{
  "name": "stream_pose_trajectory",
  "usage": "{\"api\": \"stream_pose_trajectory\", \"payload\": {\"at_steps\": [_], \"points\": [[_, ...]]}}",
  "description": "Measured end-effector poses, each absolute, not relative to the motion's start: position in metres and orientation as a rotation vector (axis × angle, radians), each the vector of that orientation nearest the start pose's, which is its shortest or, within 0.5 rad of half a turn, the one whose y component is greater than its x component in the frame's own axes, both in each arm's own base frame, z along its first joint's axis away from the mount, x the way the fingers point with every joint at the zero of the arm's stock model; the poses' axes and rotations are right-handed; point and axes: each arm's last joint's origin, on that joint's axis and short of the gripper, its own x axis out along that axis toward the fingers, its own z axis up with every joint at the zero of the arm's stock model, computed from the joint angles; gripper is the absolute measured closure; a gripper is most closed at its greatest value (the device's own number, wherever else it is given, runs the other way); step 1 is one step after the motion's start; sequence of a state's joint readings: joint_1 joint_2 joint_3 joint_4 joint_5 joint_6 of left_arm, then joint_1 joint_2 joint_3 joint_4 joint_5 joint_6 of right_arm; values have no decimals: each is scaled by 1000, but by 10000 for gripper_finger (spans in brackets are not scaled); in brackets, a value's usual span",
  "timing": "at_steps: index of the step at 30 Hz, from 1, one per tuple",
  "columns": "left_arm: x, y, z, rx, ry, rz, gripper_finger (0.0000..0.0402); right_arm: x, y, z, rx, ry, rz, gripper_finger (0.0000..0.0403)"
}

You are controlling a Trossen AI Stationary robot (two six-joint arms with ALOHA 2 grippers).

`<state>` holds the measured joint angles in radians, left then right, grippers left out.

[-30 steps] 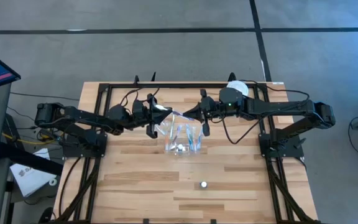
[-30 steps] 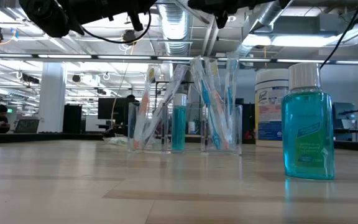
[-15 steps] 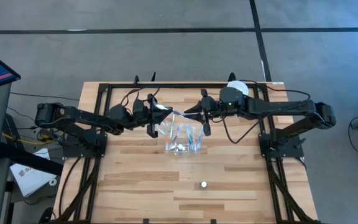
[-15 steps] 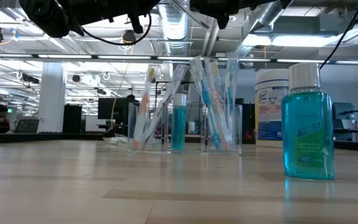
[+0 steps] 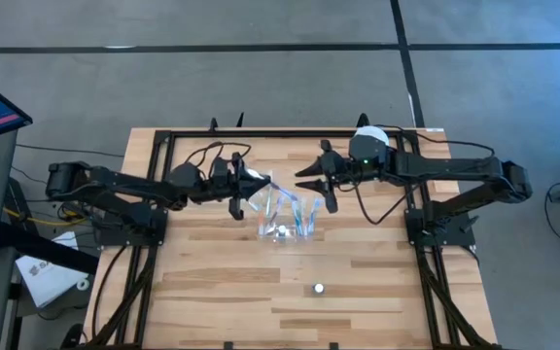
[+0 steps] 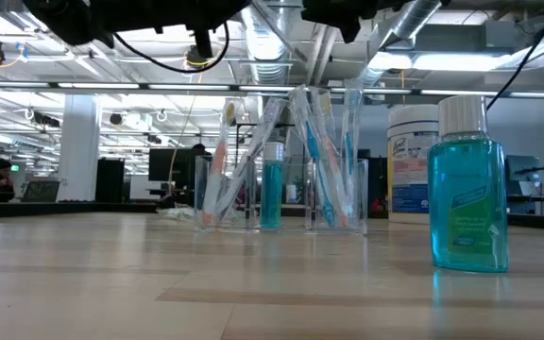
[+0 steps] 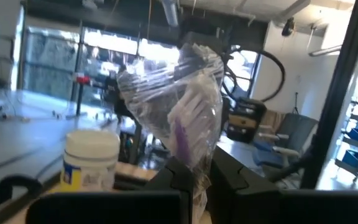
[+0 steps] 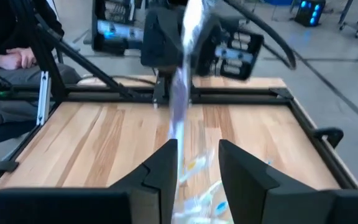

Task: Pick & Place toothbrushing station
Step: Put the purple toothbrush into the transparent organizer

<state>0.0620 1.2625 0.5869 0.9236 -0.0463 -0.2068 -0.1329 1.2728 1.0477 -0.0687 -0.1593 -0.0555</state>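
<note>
The right claw [image 5: 309, 182] has opened, released the wrapped toothbrush [image 7: 188, 118], and drawn back.

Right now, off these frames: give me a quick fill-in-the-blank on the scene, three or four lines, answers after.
1. The left gripper is shut on a toothbrush sealed in a clear ____.
2. In the right wrist view, the right gripper has its fingers ____.
3. In the low view, the mouthwash bottle holds ____ liquid.
4. The clear holder of toothbrushes stands on the ____ table.

Missing words: wrapper; open; blue-green; wooden
</note>
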Motion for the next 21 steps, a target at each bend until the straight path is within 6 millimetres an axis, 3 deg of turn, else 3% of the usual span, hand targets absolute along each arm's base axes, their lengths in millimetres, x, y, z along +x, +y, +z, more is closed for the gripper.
{"api": "stream_pose_trajectory", "payload": {"at_steps": [8,21], "points": [[250,7,268,-244,-73,61,393,278,-33,329,0,352,35,295],[250,3,253,-294,94,73,392,275,-32,322,12,429,37,295]]}}
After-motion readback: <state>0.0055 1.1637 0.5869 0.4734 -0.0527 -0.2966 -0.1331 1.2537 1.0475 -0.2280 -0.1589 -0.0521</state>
